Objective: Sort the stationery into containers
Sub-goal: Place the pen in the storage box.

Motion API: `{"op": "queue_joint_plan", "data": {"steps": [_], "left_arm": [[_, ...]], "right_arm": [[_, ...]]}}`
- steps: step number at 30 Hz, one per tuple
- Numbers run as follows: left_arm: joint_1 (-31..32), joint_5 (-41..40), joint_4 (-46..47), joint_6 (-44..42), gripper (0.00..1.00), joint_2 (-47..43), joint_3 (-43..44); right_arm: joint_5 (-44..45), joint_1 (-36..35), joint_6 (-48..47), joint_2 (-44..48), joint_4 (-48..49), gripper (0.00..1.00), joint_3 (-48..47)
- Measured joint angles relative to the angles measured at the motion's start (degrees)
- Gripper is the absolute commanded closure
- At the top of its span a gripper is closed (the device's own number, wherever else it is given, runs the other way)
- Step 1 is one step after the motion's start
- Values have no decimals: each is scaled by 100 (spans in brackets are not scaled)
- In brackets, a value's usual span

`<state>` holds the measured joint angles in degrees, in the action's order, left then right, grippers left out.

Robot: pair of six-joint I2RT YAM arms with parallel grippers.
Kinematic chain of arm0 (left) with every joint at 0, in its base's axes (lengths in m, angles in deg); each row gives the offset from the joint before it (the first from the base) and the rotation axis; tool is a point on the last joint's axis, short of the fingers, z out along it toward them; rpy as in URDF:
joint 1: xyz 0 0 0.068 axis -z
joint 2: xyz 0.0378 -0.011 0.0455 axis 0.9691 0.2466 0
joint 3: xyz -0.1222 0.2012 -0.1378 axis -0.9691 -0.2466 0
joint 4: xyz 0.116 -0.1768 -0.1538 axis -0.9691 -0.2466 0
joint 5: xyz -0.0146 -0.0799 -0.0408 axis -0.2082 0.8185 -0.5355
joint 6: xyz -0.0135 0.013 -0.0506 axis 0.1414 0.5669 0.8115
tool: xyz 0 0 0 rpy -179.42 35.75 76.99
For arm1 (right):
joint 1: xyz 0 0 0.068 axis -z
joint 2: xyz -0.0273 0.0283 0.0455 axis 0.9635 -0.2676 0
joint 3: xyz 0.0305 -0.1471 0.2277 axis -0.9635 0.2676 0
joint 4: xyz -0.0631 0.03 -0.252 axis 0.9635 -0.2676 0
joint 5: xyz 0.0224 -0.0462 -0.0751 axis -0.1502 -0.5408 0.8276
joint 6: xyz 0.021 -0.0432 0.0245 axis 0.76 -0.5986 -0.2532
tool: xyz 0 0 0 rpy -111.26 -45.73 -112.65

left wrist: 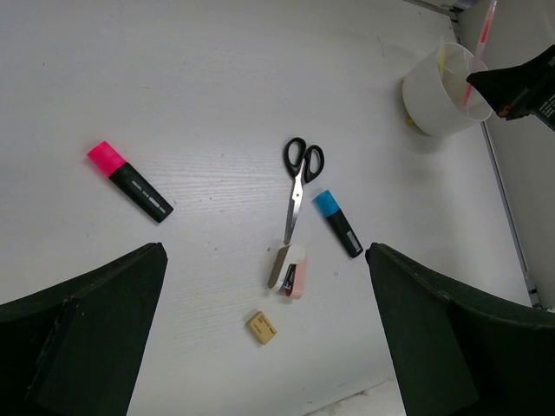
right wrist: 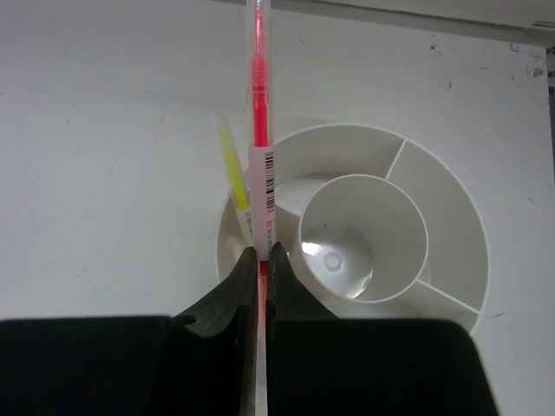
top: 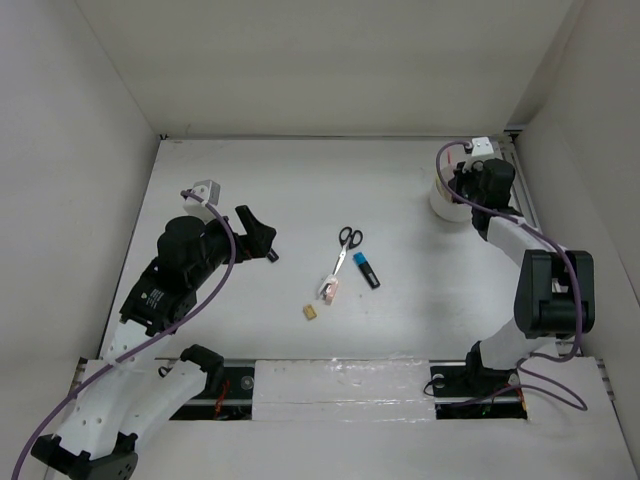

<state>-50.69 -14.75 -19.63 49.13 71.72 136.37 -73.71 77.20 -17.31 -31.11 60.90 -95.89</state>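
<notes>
Pinched shut on the red pen (right wrist: 258, 104): the right gripper (right wrist: 261, 253), with the pen running straight out from the fingertips over the left outer compartment of the white tub (right wrist: 451, 186). Just beside the pen, in that same compartment, the yellow stick (right wrist: 232, 169), leaning against the outer wall. To the right of the fingertips, the tub's central ring (right wrist: 418, 227). Spread wide and holding nothing: the left gripper (top: 266, 238), poised above the table (top: 250, 170), left of the loose items and well apart from the tub at the far right corner. Framed between its dark fingers (left wrist: 87, 334) in the left wrist view: scissors (left wrist: 299, 186) with handles away from the camera, blue-capped marker (left wrist: 338, 223) just right of the blades, pinkish stapler (left wrist: 293, 270) at the blade tips, tan eraser (left wrist: 261, 328) nearer the camera. Shown by the left wrist view but not from above: the pink-capped marker (left wrist: 130, 182), well left of the scissors. Shown by the right wrist view alone: the tub's dividers, and which compartment holds the stick.
</notes>
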Motion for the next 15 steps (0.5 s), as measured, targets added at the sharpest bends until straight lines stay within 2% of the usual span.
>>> {"op": "queue_joint_plan", "data": {"steps": [7,8,11,12,15], "left_arm": [[0,15,26,-44,0,0,0],[0,15,35,-44,0,0,0],[0,20,39,-46,0,0,0],[0,24,39,-46,0,0,0],[0,46,39,-48,0,0,0]], "right_arm": [[92,0,66,-162,-138,97,-57],[107,0,74,-173,-162,91,-57],[122,0,133,-179,-188,81,-57],[133,0,157,-179,-190,72,-57],[155,0,216,-179,-216,57,-57]]}}
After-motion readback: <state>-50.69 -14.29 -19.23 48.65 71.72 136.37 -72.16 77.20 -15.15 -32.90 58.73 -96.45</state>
